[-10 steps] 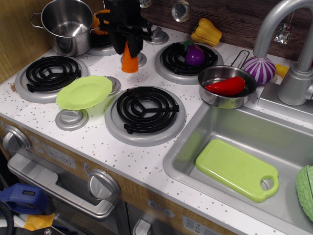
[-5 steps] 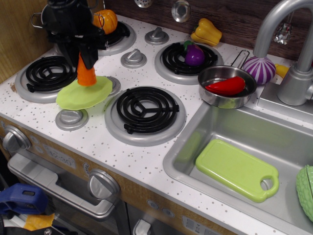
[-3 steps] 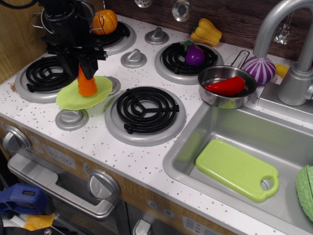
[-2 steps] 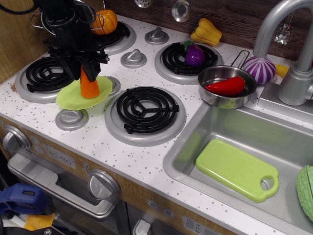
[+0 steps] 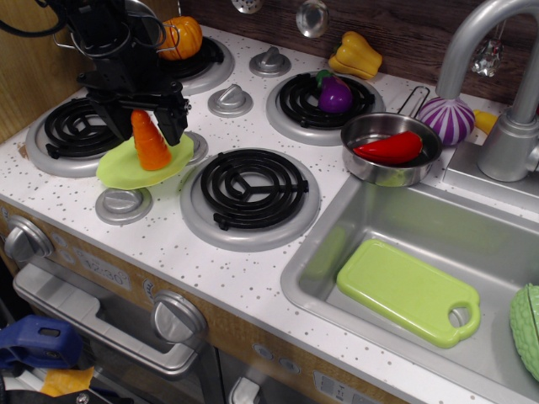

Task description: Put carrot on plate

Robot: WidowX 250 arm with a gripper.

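The carrot [image 5: 149,140] is an orange cone standing upright on its wide end on the lime-green plate [image 5: 120,168], tip up. The plate lies on the stove top between the front-left burner and the front-middle burner. My black gripper [image 5: 143,126] hangs over the plate with its fingers [image 5: 176,124] spread to either side of the carrot. The fingers stand apart from the carrot and hold nothing.
A steel pot sits behind the arm at the back left, next to a round orange pumpkin toy [image 5: 182,36]. A purple eggplant [image 5: 335,94] lies on the back burner. A small pan [image 5: 389,151] holds a red pepper. A green cutting board [image 5: 408,290] lies in the sink.
The gripper carried the carrot from the back knob area left and down onto the plate, then opened. The carrot now stands free on the plate.
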